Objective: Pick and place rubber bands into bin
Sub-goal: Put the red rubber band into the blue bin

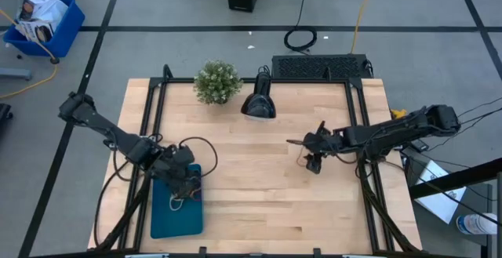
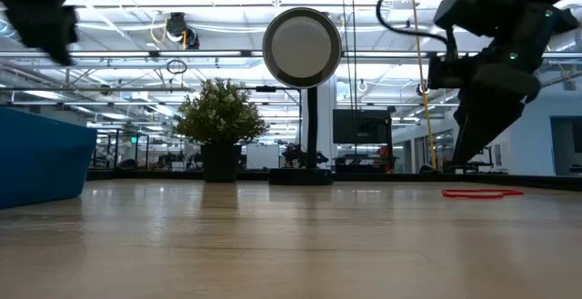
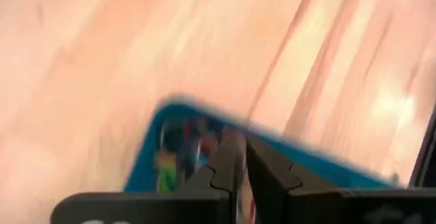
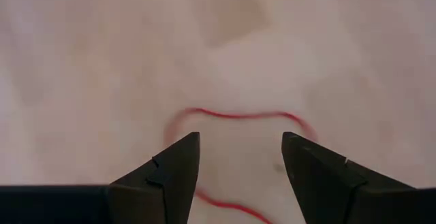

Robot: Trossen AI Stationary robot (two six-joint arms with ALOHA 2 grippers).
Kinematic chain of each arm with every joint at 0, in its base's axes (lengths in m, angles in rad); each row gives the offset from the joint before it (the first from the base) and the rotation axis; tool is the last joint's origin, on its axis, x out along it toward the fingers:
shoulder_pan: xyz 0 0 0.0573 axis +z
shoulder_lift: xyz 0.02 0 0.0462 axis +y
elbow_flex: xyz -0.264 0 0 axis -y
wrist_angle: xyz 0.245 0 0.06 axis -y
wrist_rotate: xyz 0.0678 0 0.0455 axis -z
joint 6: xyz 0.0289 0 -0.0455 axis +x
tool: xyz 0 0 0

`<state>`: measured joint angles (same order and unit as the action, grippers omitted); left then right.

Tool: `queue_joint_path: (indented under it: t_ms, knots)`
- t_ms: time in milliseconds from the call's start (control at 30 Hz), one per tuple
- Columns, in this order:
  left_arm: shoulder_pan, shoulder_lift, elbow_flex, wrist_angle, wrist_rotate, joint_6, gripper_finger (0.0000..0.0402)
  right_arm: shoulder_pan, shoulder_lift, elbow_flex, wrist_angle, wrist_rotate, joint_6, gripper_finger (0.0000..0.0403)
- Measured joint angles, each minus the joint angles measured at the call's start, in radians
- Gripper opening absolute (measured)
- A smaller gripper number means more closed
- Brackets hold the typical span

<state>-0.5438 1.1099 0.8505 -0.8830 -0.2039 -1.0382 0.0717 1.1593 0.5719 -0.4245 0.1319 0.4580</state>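
Observation:
The teal bin (image 1: 176, 215) lies at the table's near left; its wall also shows in the low view (image 2: 41, 163). Several rubber bands (image 3: 178, 152) in green, red and dark tones lie inside it. My left gripper (image 1: 187, 181) hovers over the bin's far end with its fingers (image 3: 228, 159) shut to a thin slit; whether a band sits in the slit, I cannot tell. A red rubber band (image 4: 235, 115) lies flat on the wood at the right (image 2: 482, 192). My right gripper (image 4: 240, 149) is open just above it, one finger on either side, touching nothing.
A potted plant (image 1: 217, 81) and a black lamp with a round head (image 1: 257, 105) stand at the table's far middle. Black frame rails (image 1: 153, 109) run along both sides. A deeper blue crate (image 1: 43, 23) stands on the floor, far left.

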Motion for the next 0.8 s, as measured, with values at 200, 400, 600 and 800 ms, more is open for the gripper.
queue_joint_path:
  t_ms: [200, 400, 600, 800]
  knots:
    - [0.000, -0.019, 0.000, 0.187, -0.147, 0.233, 0.0037, -0.086, 0.000, 0.057, -0.121, 0.025, 0.044, 0.0203]
    - [0.000, -0.019, 0.000, 0.353, -0.165, 0.453, 0.0037, -0.183, 0.000, 0.084, -0.281, 0.029, 0.204, 0.0204]
    - [0.000, -0.019, 0.000, 0.392, -0.165, 0.507, 0.0037, -0.215, 0.001, 0.065, -0.376, 0.031, 0.268, 0.0204]
    - [0.000, -0.019, 0.000, 0.393, -0.165, 0.507, 0.0037, -0.215, 0.001, -0.016, -0.262, -0.011, 0.291, 0.0203]
